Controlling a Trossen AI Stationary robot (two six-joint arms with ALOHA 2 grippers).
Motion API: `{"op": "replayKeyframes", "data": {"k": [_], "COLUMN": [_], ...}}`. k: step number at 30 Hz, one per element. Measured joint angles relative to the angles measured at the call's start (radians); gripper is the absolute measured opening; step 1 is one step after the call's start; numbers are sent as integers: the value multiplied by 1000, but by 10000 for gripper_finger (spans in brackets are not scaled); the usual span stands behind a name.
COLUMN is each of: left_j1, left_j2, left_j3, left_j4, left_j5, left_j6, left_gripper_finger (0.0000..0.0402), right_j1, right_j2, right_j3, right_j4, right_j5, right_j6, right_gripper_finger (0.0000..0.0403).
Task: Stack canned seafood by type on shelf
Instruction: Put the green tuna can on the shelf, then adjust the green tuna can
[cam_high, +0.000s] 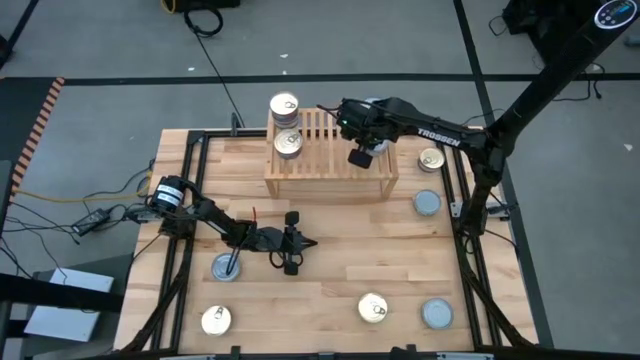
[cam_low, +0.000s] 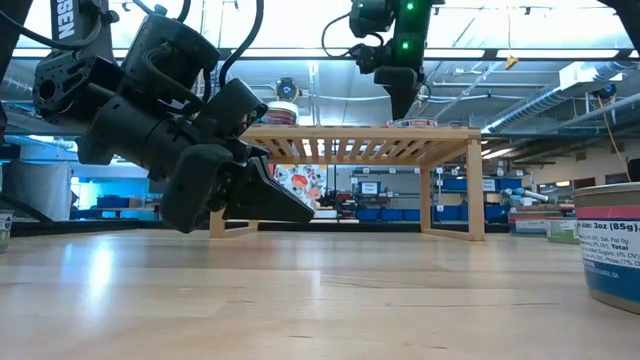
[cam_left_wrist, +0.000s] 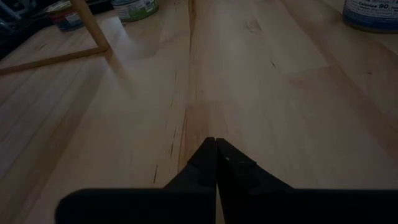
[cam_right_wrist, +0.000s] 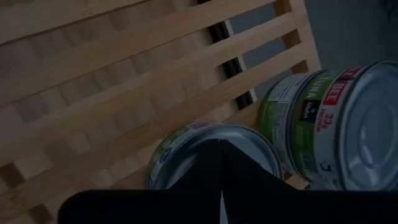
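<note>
Hovering my right gripper (cam_high: 362, 158) with fingers pressed together and empty above the shelf (cam_high: 330, 160), beside two stacked tins (cam_high: 286, 124), I judge I should rise straight clear before fetching another tin (cam_high: 431, 159), while my left gripper (cam_high: 291, 245), closed, waits low.

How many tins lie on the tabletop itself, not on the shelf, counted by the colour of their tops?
Gold-top tins: 3
Blue-grey-top tins: 3
Total: 6
</note>
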Motion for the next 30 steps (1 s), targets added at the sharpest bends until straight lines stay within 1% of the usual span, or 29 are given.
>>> {"op": "replayKeyframes", "data": {"k": [4,8,11,13,15,18,21,23,26,30], "left_j1": [0,0,0,0,-1,-3,-6,-6,-6,-6], "left_j2": [0,0,0,0,0,0,0,0,0,0], "left_j3": [0,0,0,0,0,0,0,0,0,0], "left_j4": [0,-1,-2,-4,-4,-4,-4,-3,-3,-1], "left_j5": [0,0,0,0,0,0,0,0,0,0], "left_j6": [0,1,1,1,1,0,0,0,0,0], "left_gripper_finger": [5,5,5,5,5,5,5,5,5,5], "right_j1": [37,106,176,220,262,327,397,452,530,614], "right_j2": [-43,-104,-168,-211,-255,-328,-389,-421,-461,-487], "right_j3": [7,6,-23,-67,-146,-314,-493,-595,-704,-801], "right_j4": [-21,-67,-78,-74,-64,-23,4,32,43,43], "right_j5": [1,2,2,1,2,0,-62,-85,-90,-74], "right_j6": [1,53,120,190,273,428,604,713,885,1098], "right_gripper_finger": [4,3,3,3,3,3,3,3,3,3]}}
